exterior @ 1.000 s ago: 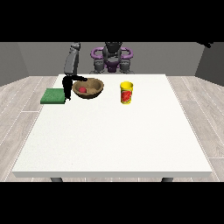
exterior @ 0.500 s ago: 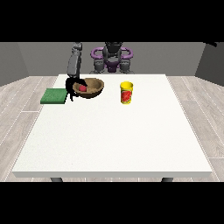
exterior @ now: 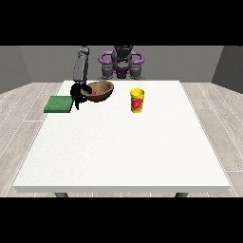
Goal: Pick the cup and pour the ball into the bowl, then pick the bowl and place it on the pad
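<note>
Evidently the pouring step is over: the red ball (exterior: 93, 89) lies inside the brown bowl (exterior: 100, 90), while the yellow cup (exterior: 137, 100) stands upright on the white tabletop (exterior: 123, 142), well apart from the robot hand on its far side across the bowl. The step in hand looks like the 2nd one, picking the bowl. The robot hand at the view's left (exterior: 77, 94) sits against the bowl's rim on the side facing the green pad (exterior: 59, 104), with dark fingers seeming to curl over that edge, so it appears to be pinching the rim; how the thumb lies cannot be told. The bowl looks tilted, its hand-side edge a little lower, though whether it has left the tabletop cannot be told. The pad lies flat just beside the robot hand, on the side away from the bowl. The other robot hand does not show. The next move would call for lifting the bowl level enough to keep the ball in, carrying it the short way over the pad, and setting it down squarely there
</note>
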Available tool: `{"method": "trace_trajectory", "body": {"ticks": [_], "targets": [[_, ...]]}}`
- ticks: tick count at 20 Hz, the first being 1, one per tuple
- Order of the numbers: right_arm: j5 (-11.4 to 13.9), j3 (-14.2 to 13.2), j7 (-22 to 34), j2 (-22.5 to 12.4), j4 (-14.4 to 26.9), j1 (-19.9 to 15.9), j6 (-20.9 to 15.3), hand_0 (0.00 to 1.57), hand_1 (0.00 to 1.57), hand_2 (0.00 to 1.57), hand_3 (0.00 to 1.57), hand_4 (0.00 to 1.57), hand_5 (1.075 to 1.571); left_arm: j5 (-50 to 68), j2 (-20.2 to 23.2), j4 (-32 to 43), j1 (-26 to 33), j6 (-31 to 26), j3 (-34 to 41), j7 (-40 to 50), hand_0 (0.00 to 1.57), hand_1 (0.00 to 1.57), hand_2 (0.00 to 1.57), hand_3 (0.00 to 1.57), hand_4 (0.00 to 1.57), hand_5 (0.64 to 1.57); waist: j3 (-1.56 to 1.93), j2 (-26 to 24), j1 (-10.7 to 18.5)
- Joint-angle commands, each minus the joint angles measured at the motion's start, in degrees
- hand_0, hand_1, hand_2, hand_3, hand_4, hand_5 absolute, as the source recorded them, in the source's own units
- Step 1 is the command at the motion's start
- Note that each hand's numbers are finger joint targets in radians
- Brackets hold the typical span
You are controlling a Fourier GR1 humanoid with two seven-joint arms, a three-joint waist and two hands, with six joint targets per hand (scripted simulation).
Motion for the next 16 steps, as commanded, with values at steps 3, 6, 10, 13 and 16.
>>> {"method": "trace_trajectory", "body": {"ticks": [3, 6, 10, 13, 16], "targets": [[3.7, 3.2, 18.6, -6.2, -1.5, -1.5, -5.1, 1.57, 1.57, 1.57, 1.57, 1.04, 1.535, -0.7, 1.4, 5.1, 1.2, -0.9, 0.1, 0.7, 0.0, 0.0, 0.0, 0.0, 0.73, 1.569, 1.18, -3.8, -4.1], [0.2, 2.4, 28.7, -8.4, -3.7, -5.5, -3.3, 1.57, 1.57, 1.57, 1.57, 1.03, 1.534, -1.0, 2.9, 9.0, 3.7, -1.7, 2.6, -2.0, 0.0, 0.0, 0.0, 0.0, 0.72, 1.569, 1.26, -6.4, -6.0], [2.0, 1.7, 32.0, -16.6, -3.8, -8.4, -1.7, 1.57, 1.57, 1.57, 1.57, 0.99, 1.553, -0.4, 4.0, 11.1, 5.1, -3.5, 3.6, -3.2, 0.0, 0.0, 0.0, 0.0, 0.71, 1.567, 1.3, -5.9, -6.6], [3.4, 1.2, 28.5, -19.8, 0.1, -7.9, 0.9, 1.57, 1.57, 1.57, 1.57, 0.99, 1.568, -1.8, 1.0, 7.4, 6.4, -0.8, 1.8, -4.6, 0.0, 0.0, 0.0, 0.0, 0.7, 1.566, 1.37, -5.5, -6.4], [4.3, 0.6, 24.4, -21.6, 1.9, -8.9, 2.1, 1.57, 1.57, 1.57, 1.57, 1.0, 1.571, -2.1, 2.5, 8.3, 6.6, -1.7, 2.7, -7.2, 0.0, 0.0, 0.0, 0.0, 0.7, 1.565, 1.37, -2.3, -6.8]]}}
